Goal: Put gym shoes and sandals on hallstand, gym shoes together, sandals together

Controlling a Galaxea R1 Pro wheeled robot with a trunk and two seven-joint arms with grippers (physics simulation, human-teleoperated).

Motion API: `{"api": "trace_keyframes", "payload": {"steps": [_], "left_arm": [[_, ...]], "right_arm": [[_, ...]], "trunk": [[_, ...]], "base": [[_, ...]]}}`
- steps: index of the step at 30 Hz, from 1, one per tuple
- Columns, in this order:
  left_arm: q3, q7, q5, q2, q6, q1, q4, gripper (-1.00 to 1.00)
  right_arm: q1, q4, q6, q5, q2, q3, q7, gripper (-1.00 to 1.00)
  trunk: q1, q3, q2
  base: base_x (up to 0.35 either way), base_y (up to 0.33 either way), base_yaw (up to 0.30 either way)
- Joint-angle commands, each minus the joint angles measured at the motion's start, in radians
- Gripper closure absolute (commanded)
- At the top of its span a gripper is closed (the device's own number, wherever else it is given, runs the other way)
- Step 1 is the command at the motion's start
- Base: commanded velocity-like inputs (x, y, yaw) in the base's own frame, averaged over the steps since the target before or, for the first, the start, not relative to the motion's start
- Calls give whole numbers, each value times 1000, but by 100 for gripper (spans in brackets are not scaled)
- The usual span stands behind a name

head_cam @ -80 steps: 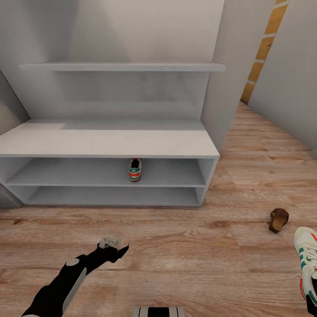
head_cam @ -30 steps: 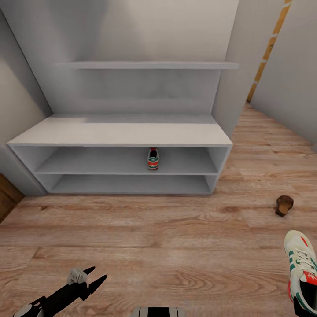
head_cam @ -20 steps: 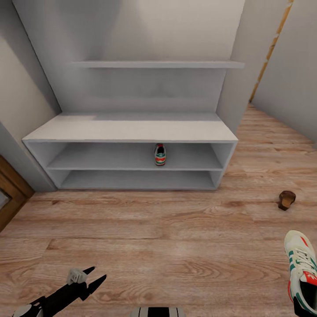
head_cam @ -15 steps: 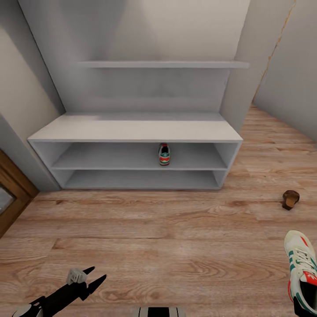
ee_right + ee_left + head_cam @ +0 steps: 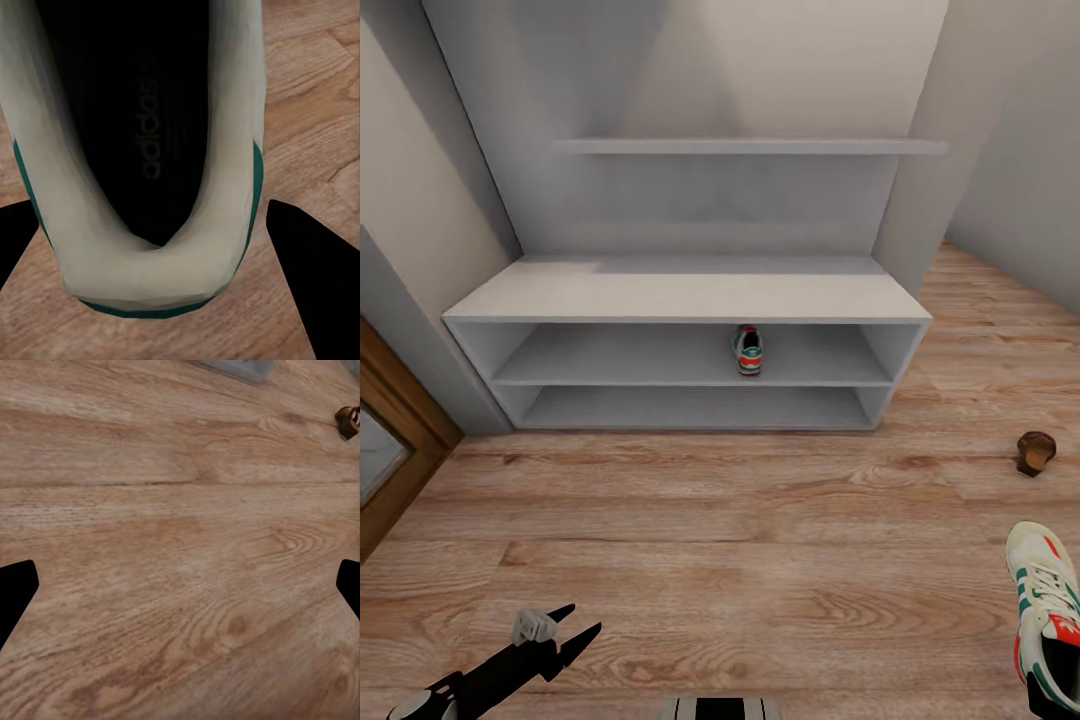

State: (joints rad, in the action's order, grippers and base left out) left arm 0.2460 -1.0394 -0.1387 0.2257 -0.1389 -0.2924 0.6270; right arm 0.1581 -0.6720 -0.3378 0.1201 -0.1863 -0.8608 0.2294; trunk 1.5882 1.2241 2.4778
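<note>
Now right tool (image 5: pixel 150 206) grasps held gym shoe (image 5: pixel 1045 590); seat it touching-close beside shelved gym shoe (image 5: pixel 748 351) on hallstand (image 5: pixel 680 297); left tool (image 5: pixel 585 618) released, empty.

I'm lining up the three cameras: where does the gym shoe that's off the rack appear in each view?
Head view: gym shoe at the lower right edge, toe pointing up the picture.
Right wrist view: its heel and dark opening seen close up, centre.
Left wrist view: bare planks and a sandal in a corner instead.
Shared landmark: the wood-grain floor, under everything in all three.
</note>
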Motion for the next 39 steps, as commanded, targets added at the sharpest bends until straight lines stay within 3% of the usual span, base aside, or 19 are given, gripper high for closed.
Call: {"api": "trace_keyframes", "payload": {"steps": [1, 4, 7, 10, 11, 12, 15, 18, 19, 21, 24, 25, 30, 33, 39], "left_arm": [[1, -4, -1, 0, -8, -1, -1, -100], [0, -15, -3, 0, -9, -1, 6, -100], [0, -95, -3, -4, -6, -1, 22, -100], [1, -194, -4, -5, 3, -2, 43, -100], [2, -221, -4, -4, 7, -3, 52, -100], [3, -238, -4, -3, 11, -4, 58, -100], [8, -255, -2, -1, 17, -4, 64, -100], [55, -265, -1, 0, 22, -3, 67, -100], [68, -266, -1, 0, 23, -3, 67, -100], [115, -270, -1, 0, 27, -2, 68, -100], [141, -272, 3, 0, 32, -2, 69, -100], [148, -273, 5, 0, 34, -2, 69, -100], [146, -273, 12, -3, 35, -2, 69, -100], [144, -274, 13, -4, 34, -2, 70, -100], [141, -275, 14, -7, 33, -2, 70, -100]], "right_arm": [[1, 1, -4, 10, 1, -7, 7, 100], [2, 7, -4, 11, 1, -7, 7, 100], [2, 19, -3, 19, 19, 13, 9, 100], [3, 23, 0, 47, 48, 115, 5, 100], [3, 23, 2, 58, 54, 174, 1, 100], [5, 22, 5, 66, 59, 235, -5, 100], [22, 21, 46, 74, 66, 347, -28, 100], [90, 2, 261, 78, 103, 480, -77, 100], [104, -3, 305, 78, 113, 497, -86, 100], [157, -26, 468, 79, 158, 544, -124, 100], [205, -53, 587, 79, 211, 576, -168, 100], [233, -67, 628, 79, 240, 592, -194, 100], [373, -92, 756, 79, 353, 675, -321, 100], [493, -97, 885, 75, 361, 717, -376, 100], [603, -99, 926, 73, 361, 725, -400, 100]], "trunk": [[0, 1, 0], [0, 1, 0], [0, 1, 0], [0, 1, 0], [0, 1, 0], [0, 1, 0], [0, 1, 0], [0, 1, 0], [0, 1, 0], [0, 1, 0], [0, 1, 0], [0, 1, 0], [0, 1, 0], [0, 1, 0], [0, 1, 0]], "base": [[0, 2, 0], [0, 1, 0], [0, 0, 0], [0, 0, 0], [0, 0, 0], [0, 0, 0], [0, 0, 0], [0, 0, 0], [0, 0, 0], [0, 0, 0], [0, 0, 0], [0, 0, 0], [0, 0, 0], [0, 0, 0], [0, 0, 0]]}}
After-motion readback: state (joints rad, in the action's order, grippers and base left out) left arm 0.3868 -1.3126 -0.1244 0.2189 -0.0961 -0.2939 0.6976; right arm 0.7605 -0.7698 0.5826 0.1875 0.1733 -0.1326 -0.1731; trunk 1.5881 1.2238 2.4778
